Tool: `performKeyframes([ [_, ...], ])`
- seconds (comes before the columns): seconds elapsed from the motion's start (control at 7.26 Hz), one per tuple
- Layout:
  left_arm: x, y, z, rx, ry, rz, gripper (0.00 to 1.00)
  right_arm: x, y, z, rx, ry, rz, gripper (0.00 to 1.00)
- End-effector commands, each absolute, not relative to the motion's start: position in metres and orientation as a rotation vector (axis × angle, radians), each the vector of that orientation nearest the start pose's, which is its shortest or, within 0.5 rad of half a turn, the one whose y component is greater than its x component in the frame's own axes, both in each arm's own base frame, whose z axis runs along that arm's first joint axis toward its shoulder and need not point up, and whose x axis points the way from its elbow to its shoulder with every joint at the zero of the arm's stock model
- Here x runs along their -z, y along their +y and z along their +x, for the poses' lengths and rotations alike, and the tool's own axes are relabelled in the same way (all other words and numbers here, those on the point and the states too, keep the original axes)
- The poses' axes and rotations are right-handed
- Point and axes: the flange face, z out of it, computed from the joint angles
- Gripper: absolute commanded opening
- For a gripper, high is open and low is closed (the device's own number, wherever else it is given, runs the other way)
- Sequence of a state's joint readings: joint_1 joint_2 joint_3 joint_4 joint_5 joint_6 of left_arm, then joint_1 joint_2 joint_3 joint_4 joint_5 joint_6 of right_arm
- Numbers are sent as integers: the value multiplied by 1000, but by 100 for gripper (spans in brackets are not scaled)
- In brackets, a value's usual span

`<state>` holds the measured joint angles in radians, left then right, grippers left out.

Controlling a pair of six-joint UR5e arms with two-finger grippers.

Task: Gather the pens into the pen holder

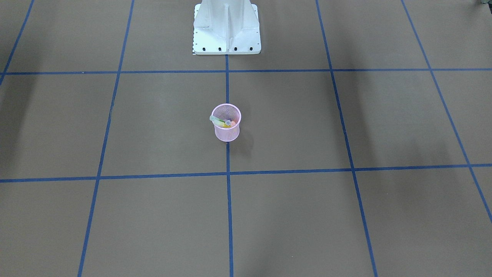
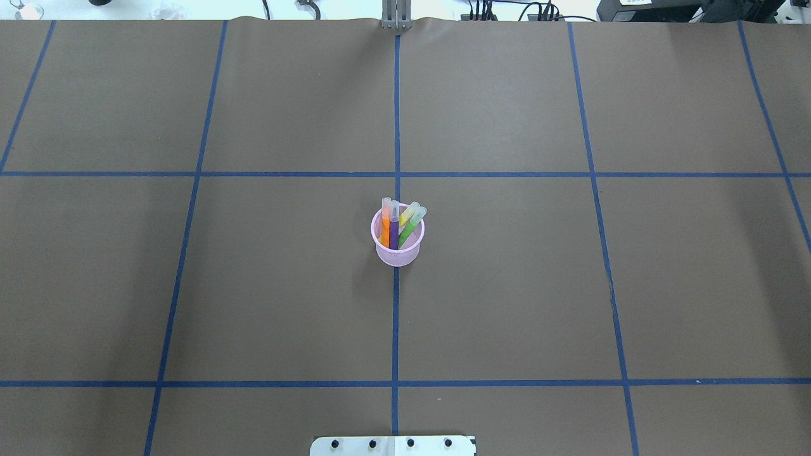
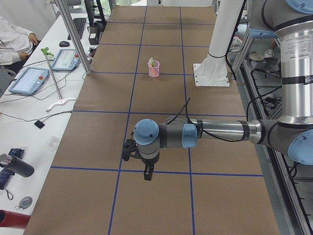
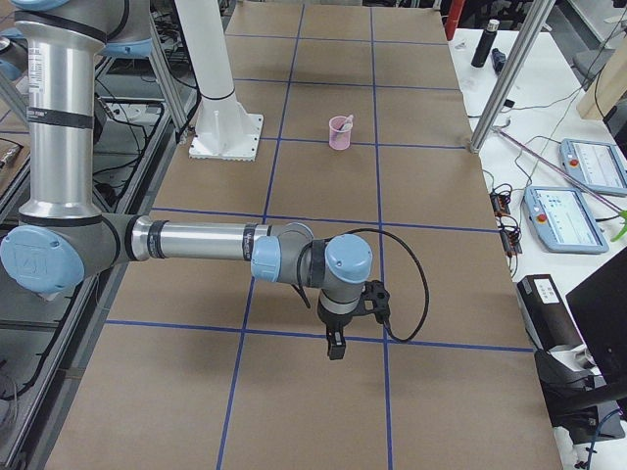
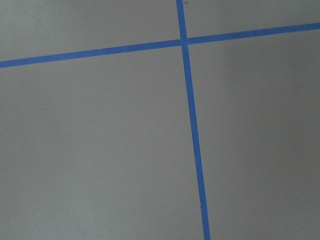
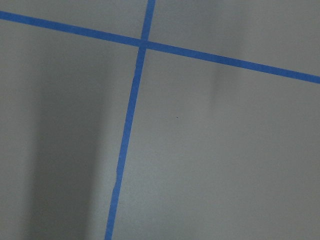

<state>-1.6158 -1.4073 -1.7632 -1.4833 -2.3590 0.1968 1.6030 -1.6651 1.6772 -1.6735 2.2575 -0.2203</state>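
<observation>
The pink wire-mesh pen holder (image 2: 397, 252) stands upright at the table's middle, on the centre tape line. It also shows in the front view (image 1: 226, 132) and both side views (image 3: 153, 71) (image 4: 340, 135). Inside it stand an orange pen (image 2: 385, 231), a purple pen (image 2: 394, 233), a yellow pen (image 2: 409, 213) and a green pen (image 2: 412, 226), cap ends up and leaning on the rim. No pen lies on the table. My left gripper (image 3: 146, 175) and right gripper (image 4: 335, 350) hang over bare table far from the holder. I cannot tell if they are open or shut.
The table is brown paper with a blue tape grid (image 2: 396, 174). The robot's white base (image 1: 226, 29) stands behind the holder. Both wrist views show only paper and tape lines (image 5: 186, 42) (image 6: 142, 44). Benches with tablets (image 3: 30, 81) and a seated person flank the table.
</observation>
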Motion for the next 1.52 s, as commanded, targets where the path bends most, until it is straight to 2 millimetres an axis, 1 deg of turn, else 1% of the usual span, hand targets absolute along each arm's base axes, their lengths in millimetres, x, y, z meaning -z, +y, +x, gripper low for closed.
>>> performKeyframes([
  [0.0, -642, -409, -82, -125, 787, 47, 100, -670, -437, 101, 121, -652, 3, 99],
  [0.14, -638, -401, -81, -127, 787, 53, 100, -670, -435, 104, 129, -612, 3, 99],
  [0.28, -630, -389, -81, -131, 786, 62, 100, -666, -436, 105, 127, -606, 9, 99],
  [0.41, -623, -381, -81, -134, 785, 72, 100, -663, -439, 105, 127, -607, 16, 99],
  [0.55, -623, -379, -81, -134, 785, 72, 100, -659, -438, 104, 130, -607, 24, 99],
  [1.38, -623, -379, -80, -135, 785, 70, 100, -659, -438, 104, 129, -612, 23, 99],
])
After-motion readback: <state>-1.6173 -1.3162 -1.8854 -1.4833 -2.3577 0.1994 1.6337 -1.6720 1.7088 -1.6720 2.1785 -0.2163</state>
